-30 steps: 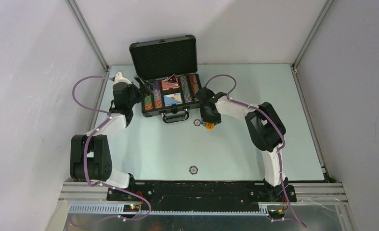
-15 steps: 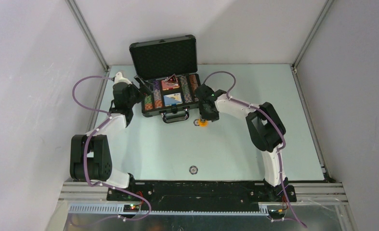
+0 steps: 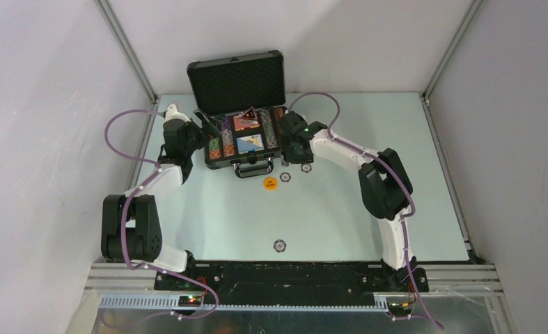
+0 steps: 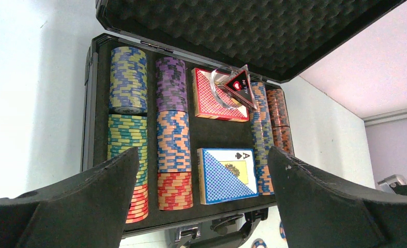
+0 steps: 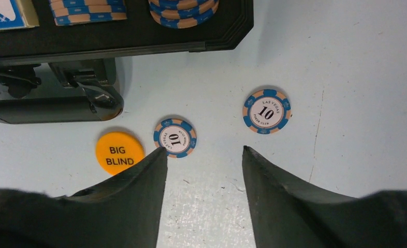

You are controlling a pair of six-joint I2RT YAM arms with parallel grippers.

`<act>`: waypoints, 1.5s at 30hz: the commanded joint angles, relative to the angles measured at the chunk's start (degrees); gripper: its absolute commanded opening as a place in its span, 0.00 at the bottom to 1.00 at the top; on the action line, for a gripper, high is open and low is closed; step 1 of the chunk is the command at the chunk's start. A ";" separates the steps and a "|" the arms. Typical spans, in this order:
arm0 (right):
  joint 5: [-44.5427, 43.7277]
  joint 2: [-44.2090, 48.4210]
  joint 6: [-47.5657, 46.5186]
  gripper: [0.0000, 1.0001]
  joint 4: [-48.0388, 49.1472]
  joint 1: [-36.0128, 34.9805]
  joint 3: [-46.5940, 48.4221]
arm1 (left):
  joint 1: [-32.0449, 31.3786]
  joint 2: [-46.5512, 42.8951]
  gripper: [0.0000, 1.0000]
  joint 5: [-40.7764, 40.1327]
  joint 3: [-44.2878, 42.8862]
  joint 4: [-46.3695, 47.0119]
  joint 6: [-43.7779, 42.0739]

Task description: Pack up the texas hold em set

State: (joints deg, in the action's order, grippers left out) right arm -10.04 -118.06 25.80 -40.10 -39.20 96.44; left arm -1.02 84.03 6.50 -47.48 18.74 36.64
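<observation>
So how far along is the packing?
Done: chip rows, both decks and the triangular marker sit in the open briefcase. In hand: nothing; right gripper open near two 10 chips and the BIG BLIND button. To do: those, a lone third chip, closing the lid.

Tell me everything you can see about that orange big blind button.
The orange button is a flat round disc, plastic by its look, with BIG BLIND in black capitals. It lies face up on the pale table, outside the case, just in front of its handle. A blue 10 chip lies beside it, apart; only the table touches it.
</observation>
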 commanded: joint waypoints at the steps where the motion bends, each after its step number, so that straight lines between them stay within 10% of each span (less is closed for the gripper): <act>1: 0.03 1.57 -0.09 0.64 0.22 -1.21 1.66 | 0.49 0.16 0.98 0.89 -2.72 1.08 0.45; 45: -1.01 -11.24 0.32 0.55 -6.66 -4.97 8.10 | 0.49 0.39 0.98 1.21 -2.77 1.07 0.58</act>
State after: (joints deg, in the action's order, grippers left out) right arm -11.11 -130.37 26.72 -44.29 -43.51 105.78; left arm -0.97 84.12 6.74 -47.48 18.74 36.64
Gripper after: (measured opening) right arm 0.567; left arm 0.985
